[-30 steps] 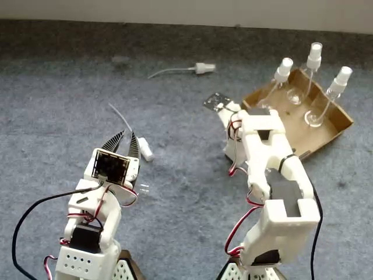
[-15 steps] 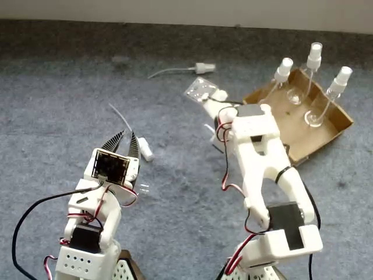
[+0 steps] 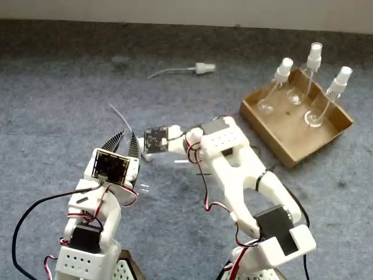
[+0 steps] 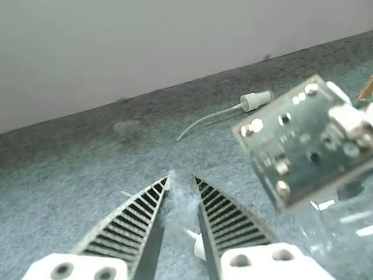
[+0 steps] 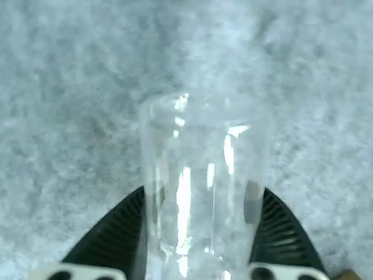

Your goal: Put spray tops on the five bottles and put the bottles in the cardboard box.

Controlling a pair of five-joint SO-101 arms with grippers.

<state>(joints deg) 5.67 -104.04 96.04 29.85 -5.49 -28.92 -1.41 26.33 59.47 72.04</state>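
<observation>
My right gripper [image 5: 201, 239] is shut on a clear bottle [image 5: 204, 181] with no top, held over the grey carpet. In the high view the right arm [image 3: 224, 146] stretches left, its wrist board [image 3: 156, 139] close to my left gripper [image 3: 124, 142]. The left gripper [image 4: 180, 189] is slightly open low over the carpet. A white spray top [image 3: 145, 153] lies on the carpet below its fingers, the thin tube [image 3: 119, 116] running out past the tips. The cardboard box [image 3: 265, 128] at the right holds three upright bottles [image 3: 309, 114] with spray tops.
A second loose spray top [image 3: 202, 68] with a long tube lies at the back middle, also seen from the left wrist [image 4: 256, 100]. A small clear glint [image 3: 143, 188] shows beside the left arm. Open carpet lies to the far left.
The right arm has swung from beside the cardboard box leftward to the left gripper, carrying the bottle. The left arm and the spray top beside it have not moved.
</observation>
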